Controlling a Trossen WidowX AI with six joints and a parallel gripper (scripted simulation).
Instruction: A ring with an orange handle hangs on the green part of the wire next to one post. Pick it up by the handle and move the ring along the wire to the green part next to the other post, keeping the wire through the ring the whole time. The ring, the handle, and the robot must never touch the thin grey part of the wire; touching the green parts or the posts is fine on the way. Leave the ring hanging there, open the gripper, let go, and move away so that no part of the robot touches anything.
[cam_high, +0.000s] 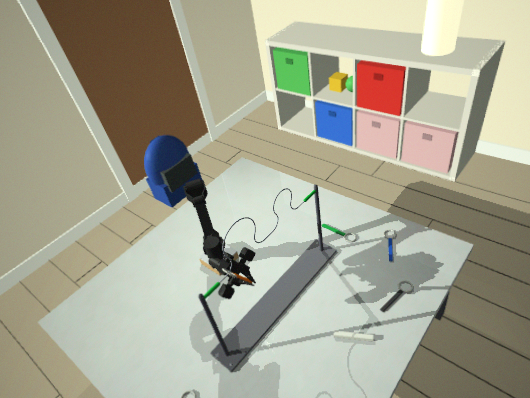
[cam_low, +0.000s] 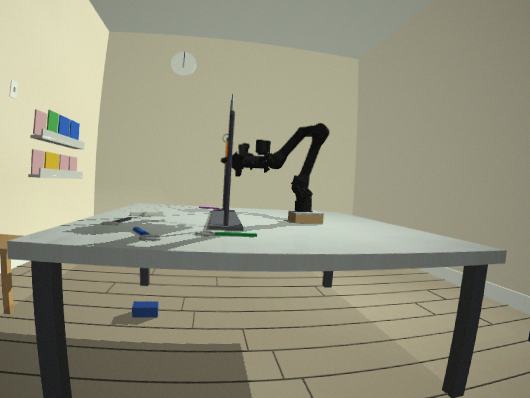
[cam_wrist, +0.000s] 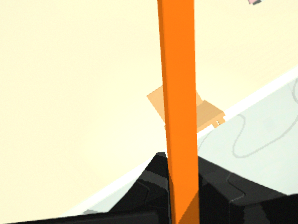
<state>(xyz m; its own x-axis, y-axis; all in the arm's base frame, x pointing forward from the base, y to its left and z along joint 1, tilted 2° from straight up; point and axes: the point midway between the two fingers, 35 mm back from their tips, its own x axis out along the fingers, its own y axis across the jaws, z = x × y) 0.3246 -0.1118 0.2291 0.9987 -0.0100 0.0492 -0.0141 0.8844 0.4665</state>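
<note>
My gripper (cam_high: 252, 281) (cam_low: 225, 160) (cam_wrist: 171, 159) is shut on the orange handle (cam_high: 241, 276) (cam_low: 227, 150) (cam_wrist: 180, 75), which is tilted. The ring (cam_low: 226, 137) is above the fingers at wire height; whether it touches the wire cannot be told. In the top view the gripper is just inward of the near green part (cam_high: 212, 290), by the near post (cam_high: 214, 325). The thin grey wire (cam_high: 275, 220) winds to the far green part (cam_high: 310, 195) at the far post (cam_high: 318, 220). The wire near the ring is mostly hidden by the gripper.
The posts stand on a dark base bar (cam_high: 280, 300). On the table (cam_high: 150, 310) beyond it lie a green-handled ring (cam_high: 334, 229), a blue-handled ring (cam_high: 390, 250), a black-handled ring (cam_high: 392, 300) and a white bar (cam_high: 354, 336).
</note>
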